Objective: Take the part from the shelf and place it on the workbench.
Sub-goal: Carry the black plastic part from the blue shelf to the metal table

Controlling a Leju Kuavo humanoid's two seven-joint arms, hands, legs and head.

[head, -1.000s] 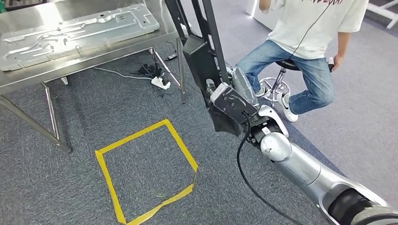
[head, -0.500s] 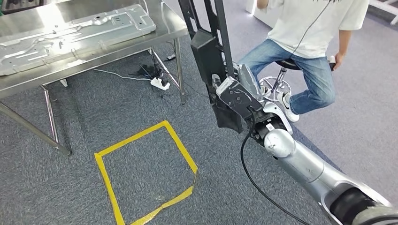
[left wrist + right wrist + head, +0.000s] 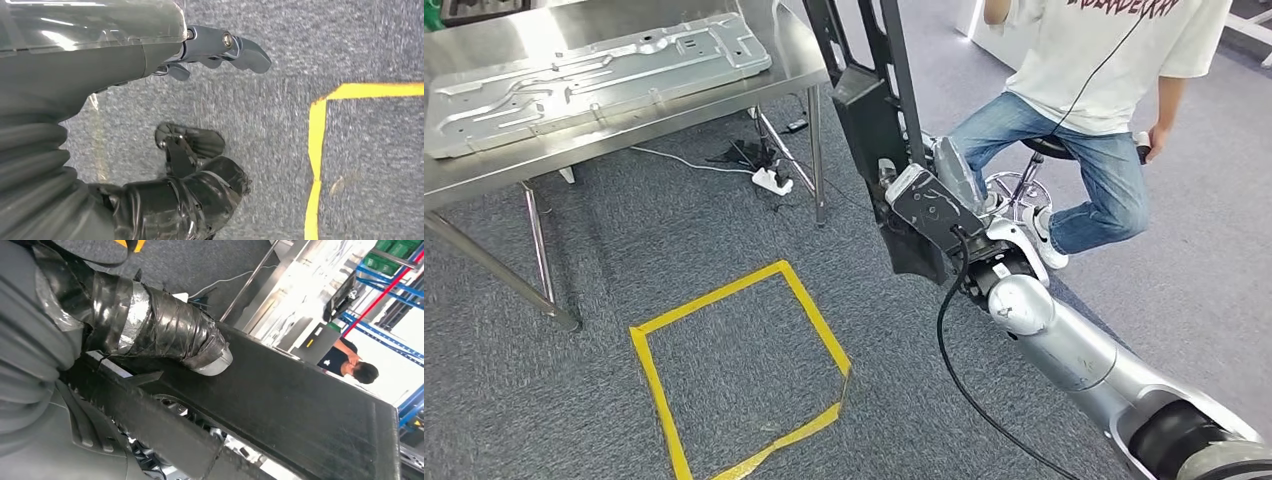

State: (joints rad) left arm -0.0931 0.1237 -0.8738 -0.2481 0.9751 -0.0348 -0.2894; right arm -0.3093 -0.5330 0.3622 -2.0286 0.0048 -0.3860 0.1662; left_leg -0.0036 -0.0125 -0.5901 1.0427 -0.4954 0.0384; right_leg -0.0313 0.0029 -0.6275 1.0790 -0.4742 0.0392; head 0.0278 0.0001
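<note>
Black part (image 3: 869, 120); silver workbench (image 3: 794, 60); yellow tape square (image 3: 739, 365) on grey carpet (image 3: 624, 250).

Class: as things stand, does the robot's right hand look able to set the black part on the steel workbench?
Probably not yet: the right hand holds the black part over carpet, apart from the workbench.

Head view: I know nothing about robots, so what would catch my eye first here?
Probably the long black part that the silver right arm's hand holds up in the middle of the picture. Next, the yellow tape square on the grey carpet below it, and the steel table at upper left with a flat metal panel on it. A person sits on a stool at upper right.
</note>
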